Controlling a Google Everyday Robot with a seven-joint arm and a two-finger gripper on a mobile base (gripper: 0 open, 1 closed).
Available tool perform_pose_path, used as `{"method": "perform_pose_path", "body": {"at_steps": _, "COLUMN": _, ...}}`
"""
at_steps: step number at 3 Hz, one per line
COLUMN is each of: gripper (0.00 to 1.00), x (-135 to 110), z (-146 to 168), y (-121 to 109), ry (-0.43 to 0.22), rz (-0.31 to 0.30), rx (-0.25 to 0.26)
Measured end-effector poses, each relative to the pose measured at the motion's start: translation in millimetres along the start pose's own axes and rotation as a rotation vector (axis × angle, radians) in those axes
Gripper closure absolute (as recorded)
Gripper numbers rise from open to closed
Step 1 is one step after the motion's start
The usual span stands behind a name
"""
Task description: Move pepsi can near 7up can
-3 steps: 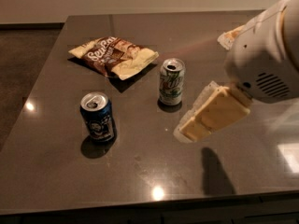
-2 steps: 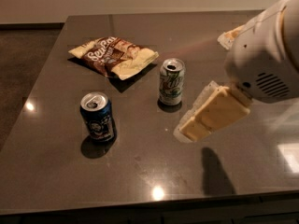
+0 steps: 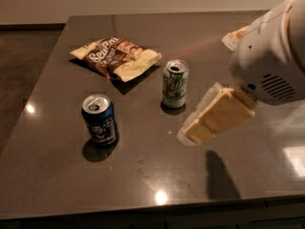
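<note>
Toward the table's (image 3: 143,185) front left, the pepsi can (image 3: 99,120) stands upright, apart from the 7up can (image 3: 175,85) farther back on its right. Behind both lies a chip bag (image 3: 114,57). Just right of the 7up can hovers the gripper (image 3: 195,131); it is released.

The gripper (image 3: 193,133) hangs just right of the 7up can (image 3: 175,83); the arm (image 3: 271,51) above it is cut off by the right edge and hides the table (image 3: 143,175) there. Left of that can, the small print on the chip bag (image 3: 116,57) and pepsi can (image 3: 100,119) is blurred.
</note>
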State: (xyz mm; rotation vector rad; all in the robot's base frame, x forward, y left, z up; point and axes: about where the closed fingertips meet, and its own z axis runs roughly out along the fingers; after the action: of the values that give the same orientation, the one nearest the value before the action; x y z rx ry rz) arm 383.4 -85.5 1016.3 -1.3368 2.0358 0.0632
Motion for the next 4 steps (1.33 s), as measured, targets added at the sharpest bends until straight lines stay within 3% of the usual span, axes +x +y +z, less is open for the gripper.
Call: {"method": "perform_pose_path", "body": {"at_steps": 4, "gripper": 0.0, "x": 0.0, "z": 0.0, "y": 0.0, "ry": 0.0, "rz": 0.0, "rx": 0.0}}
